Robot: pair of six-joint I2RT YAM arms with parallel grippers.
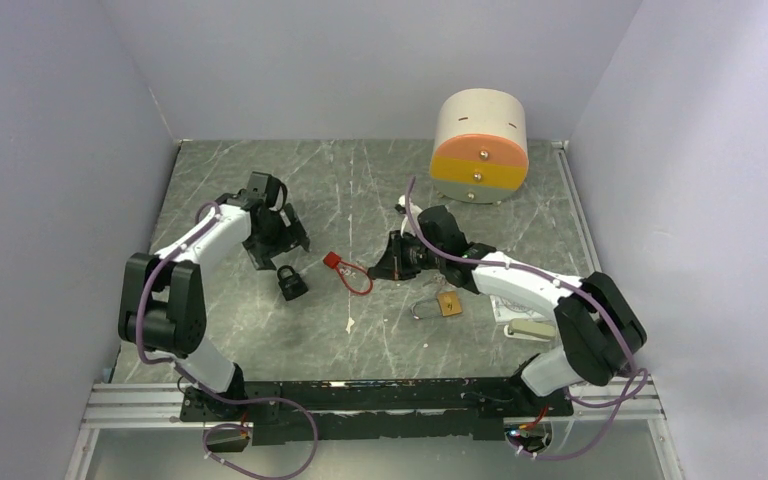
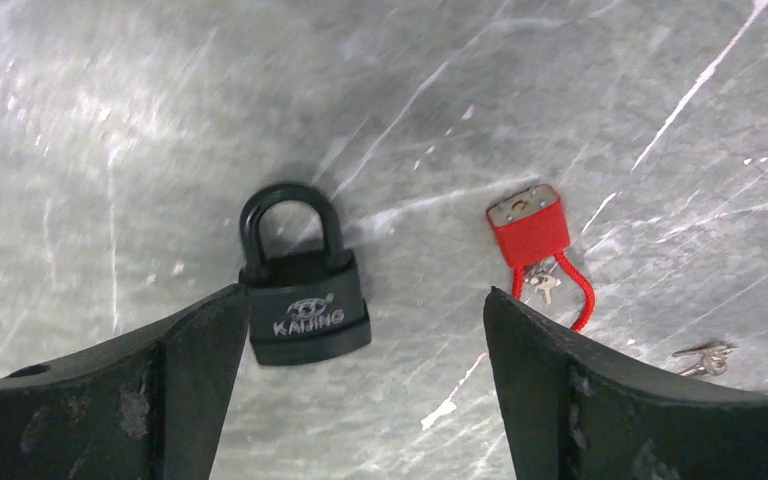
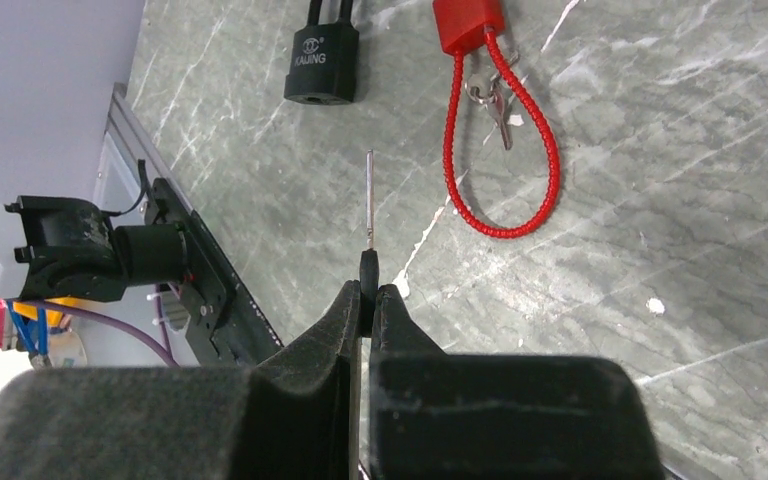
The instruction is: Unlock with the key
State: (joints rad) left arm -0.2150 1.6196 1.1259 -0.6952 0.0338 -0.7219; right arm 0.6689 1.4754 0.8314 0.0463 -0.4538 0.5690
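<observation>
On the grey marbled worktop (image 1: 360, 180), the black metal padlock (image 2: 305, 300) is seen lying just ahead of the wide-spread left fingers (image 2: 190, 360) and should be clamped firmly, keyhole presented. The red cable lock (image 2: 528, 225) just beside it is placed in the likely approach path; the brass padlock (image 1: 447, 303) is kept well apart. The slim silver key (image 3: 369, 200), pinched by its black head in the right fingers (image 3: 330, 330), should be aligned squarely before insertion.

I get bright, even light, with soft glare on the tabletop (image 2: 80, 120) in my left wrist view. The near jaws look blurred, perhaps from closeness; shadows are faint.
</observation>
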